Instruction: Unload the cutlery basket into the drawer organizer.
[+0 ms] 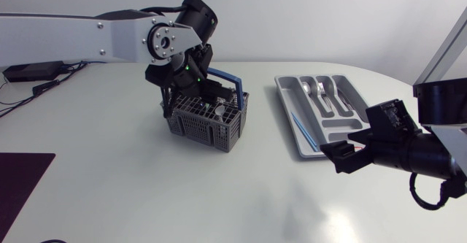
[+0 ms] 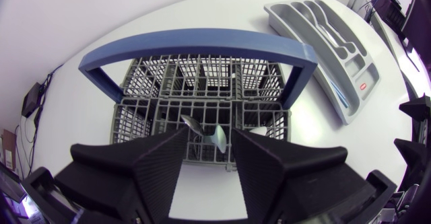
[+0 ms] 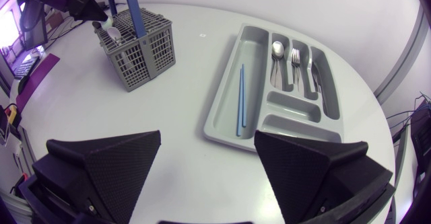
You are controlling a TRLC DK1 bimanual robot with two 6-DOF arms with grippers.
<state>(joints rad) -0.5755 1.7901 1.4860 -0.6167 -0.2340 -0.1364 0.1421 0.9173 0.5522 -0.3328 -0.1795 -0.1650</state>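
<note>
The grey cutlery basket (image 1: 208, 122) with its blue handle (image 1: 228, 76) stands left of the table's middle. My left gripper (image 1: 206, 101) reaches down into it from above. In the left wrist view its fingers (image 2: 161, 163) stand a narrow gap apart, with a spoon's bowl (image 2: 215, 138) between the tips and a sliver of space beside it. The grey drawer organizer (image 1: 332, 135) lies to the right, holding a spoon (image 3: 277, 49), forks (image 3: 296, 62), knives (image 3: 316, 76) and blue chopsticks (image 3: 239, 99). My right gripper (image 1: 340, 156) hovers open near the organizer's front corner, holding nothing.
A dark purple mat (image 1: 18, 177) covers the table's near left corner. A black box with cables (image 1: 29, 71) sits at the far left. White tabletop stretches between the basket (image 3: 145, 46) and the organizer (image 3: 296, 109).
</note>
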